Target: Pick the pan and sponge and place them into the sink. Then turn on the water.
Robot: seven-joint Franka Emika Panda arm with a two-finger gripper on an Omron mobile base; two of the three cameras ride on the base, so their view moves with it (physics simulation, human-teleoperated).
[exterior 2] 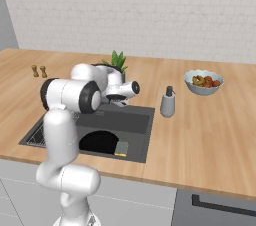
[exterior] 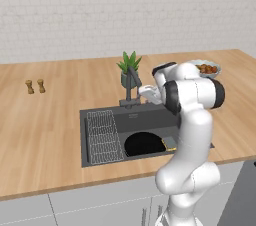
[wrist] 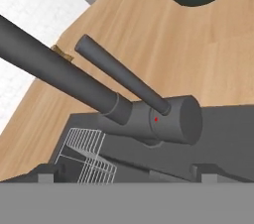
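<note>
The black pan (exterior: 144, 143) lies in the dark sink (exterior: 150, 117), right of the wire rack (exterior: 104, 135). The sponge (exterior: 170, 143) rests against the pan's right rim, also down in the basin. The base views put my gripper (exterior: 141, 91) just right of the dark faucet (exterior: 131, 87), above the sink's back edge. In the hand view the open gripper (wrist: 126, 171) faces the faucet body (wrist: 171, 119), whose lever handle (wrist: 119, 72) slants up to the left beside the long spout (wrist: 54, 72). Nothing is between the fingertips (wrist: 47, 171). No water shows at the spout.
A potted plant (exterior: 129, 65) stands right behind the faucet. A soap dispenser (exterior 2: 168, 102) is on the counter right of the sink, with a fruit bowl (exterior 2: 202, 81) farther back. Two brown shakers (exterior: 35, 86) stand far left.
</note>
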